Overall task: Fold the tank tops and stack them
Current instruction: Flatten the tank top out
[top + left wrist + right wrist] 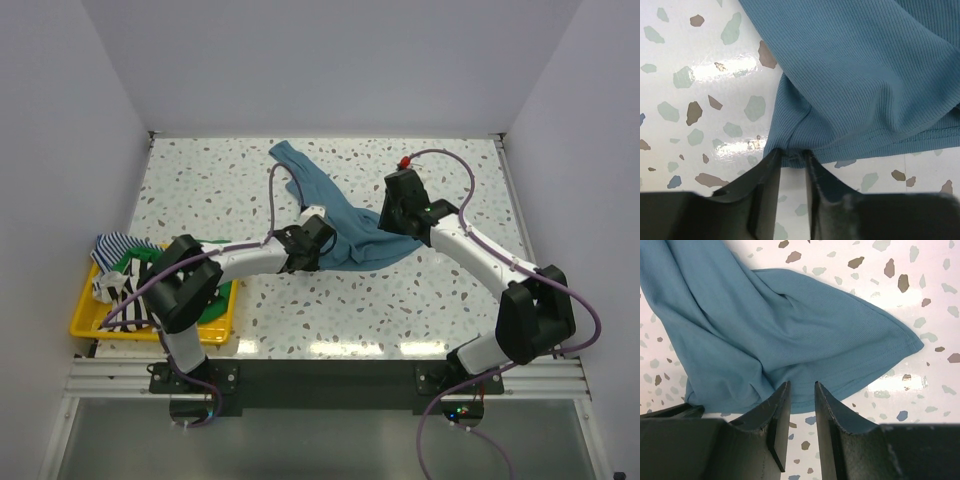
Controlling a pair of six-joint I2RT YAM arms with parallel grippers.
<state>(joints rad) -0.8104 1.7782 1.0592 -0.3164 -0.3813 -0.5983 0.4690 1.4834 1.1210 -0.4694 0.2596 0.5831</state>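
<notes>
Teal tank top (312,182) partly beneath left arm (252,259)

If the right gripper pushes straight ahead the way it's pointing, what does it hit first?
The teal tank top: its hem lies beyond the fingertips of the right gripper. Under the cloth is the table, though depth is unclear from this view.

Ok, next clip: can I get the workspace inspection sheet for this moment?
Surface: speckled table, glare patches near the front edge.
Job's things: teal tank top rumpled mid-table, not folded; striped and green tops heaped in a yellow tray at the left edge.
Clutter: nothing seen.
Grippers: left gripper and right gripper each closed to a narrow gap, the left at the teal top's hem, the right above it.
Cables: purple cables run along both arms.
Surroundings: plain white walls on three sides.
</notes>
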